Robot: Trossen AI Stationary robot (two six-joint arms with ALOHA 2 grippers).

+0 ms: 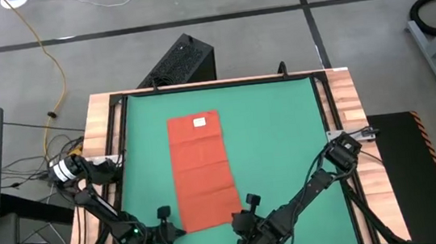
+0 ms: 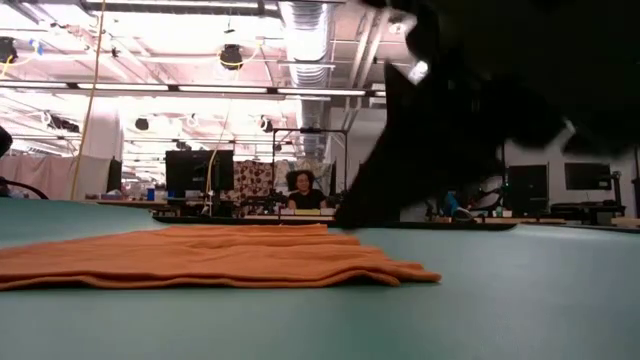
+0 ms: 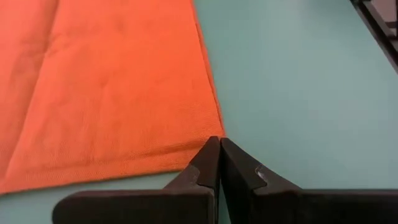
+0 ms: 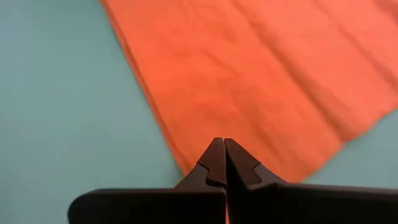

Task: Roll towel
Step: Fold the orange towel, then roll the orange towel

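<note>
We see the towel (image 1: 203, 171) lying flat and unrolled on the green mat (image 1: 276, 132) covering the desk, white tag (image 1: 199, 122) at its far end; the rolling is all ahead. Left gripper (image 1: 164, 225) and right gripper (image 1: 250, 213) flank its near corners, fingers together, empty. Nothing blocks the way.

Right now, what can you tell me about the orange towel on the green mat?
The towel is an orange-red rectangle of soft-looking cloth, lying flat and unrolled on the green mat. It shows faint fold creases and a small white tag near its far end. The left gripper and right gripper, both shut, sit at its near corners; whether they touch it is unclear.
</note>
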